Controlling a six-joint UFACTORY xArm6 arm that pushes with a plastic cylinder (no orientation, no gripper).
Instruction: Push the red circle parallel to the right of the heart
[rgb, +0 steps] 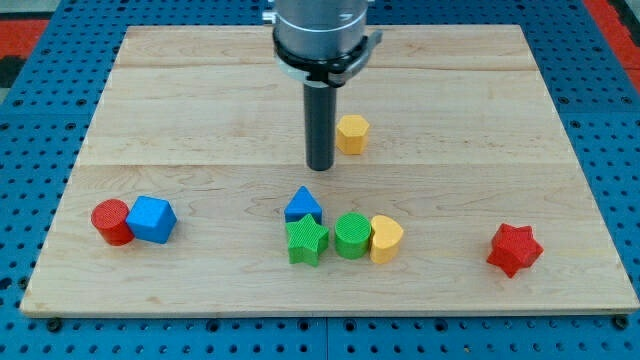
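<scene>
In the camera view, the arm carries no jaws, only a dark rod; my tip (319, 166) stands on the wooden tabletop (200, 100), just left of the yellow hexagon (352, 133). The red circle (111, 221) lies at the view's left, touching the blue cube (152, 219). The yellow heart (386, 238) touches the green circle (352, 236), beside the green star (307, 240) and blue triangle (302, 205). A red star (514, 249) sits at the right.
</scene>
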